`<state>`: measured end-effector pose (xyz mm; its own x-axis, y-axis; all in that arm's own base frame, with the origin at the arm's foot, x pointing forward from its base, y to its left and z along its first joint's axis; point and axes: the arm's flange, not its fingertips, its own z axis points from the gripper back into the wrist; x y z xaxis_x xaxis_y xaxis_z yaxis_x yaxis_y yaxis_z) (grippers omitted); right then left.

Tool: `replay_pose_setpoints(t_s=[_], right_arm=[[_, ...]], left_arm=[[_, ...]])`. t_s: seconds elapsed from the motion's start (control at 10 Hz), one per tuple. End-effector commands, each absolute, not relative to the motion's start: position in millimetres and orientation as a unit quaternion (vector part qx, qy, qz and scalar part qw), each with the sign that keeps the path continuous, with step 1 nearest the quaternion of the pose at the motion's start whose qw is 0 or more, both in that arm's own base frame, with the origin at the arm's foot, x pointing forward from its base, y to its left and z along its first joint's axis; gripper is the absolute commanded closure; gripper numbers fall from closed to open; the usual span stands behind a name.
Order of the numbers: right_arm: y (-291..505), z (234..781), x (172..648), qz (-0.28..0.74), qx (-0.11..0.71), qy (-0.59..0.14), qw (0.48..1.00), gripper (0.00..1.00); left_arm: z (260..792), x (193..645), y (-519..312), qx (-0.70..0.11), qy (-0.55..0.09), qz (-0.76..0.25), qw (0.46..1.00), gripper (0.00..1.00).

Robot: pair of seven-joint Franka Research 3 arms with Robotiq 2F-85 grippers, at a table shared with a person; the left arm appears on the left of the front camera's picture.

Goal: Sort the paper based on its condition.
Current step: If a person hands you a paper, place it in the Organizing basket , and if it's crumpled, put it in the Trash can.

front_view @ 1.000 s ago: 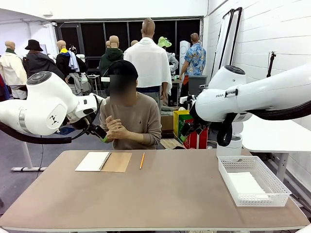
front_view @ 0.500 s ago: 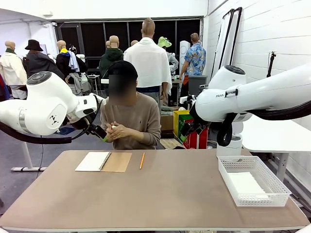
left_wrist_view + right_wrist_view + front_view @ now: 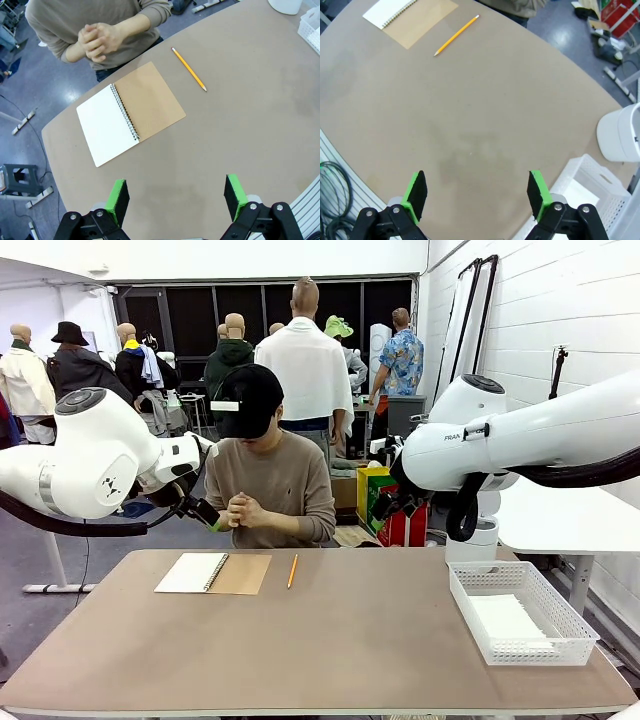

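Hovering with fingers spread wide, the left gripper and right gripper wait — paper lies in the basket below the right fingers; approach sheets flat, judging creases first.

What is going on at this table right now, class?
Nothing is being handled. The left gripper and right gripper hang open above the table. The person's hands are clasped at the far side. An open spiral notebook and a pencil lie near the person, and a white basket on the robot's right holds a white sheet.
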<state>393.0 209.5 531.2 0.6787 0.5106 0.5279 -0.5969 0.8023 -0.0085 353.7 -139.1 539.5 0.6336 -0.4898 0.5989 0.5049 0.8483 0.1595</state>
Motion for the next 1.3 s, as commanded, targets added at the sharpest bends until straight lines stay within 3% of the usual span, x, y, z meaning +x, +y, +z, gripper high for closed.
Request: replay_pose_setpoints(t_s=[0.0, 1.2], right_arm=[[209.0, 531.1, 392.4, 0.303, 0.082, -0.263, 0.912, 0.00], [209.0, 531.1, 392.4, 0.303, 0.082, -0.263, 0.912, 0.00]], left_arm=[[539.0, 353.6, -137.6, -0.013, -0.328, -0.275, 0.904, 0.00], [539.0, 353.6, -137.6, -0.013, -0.328, -0.275, 0.904, 0.00]])
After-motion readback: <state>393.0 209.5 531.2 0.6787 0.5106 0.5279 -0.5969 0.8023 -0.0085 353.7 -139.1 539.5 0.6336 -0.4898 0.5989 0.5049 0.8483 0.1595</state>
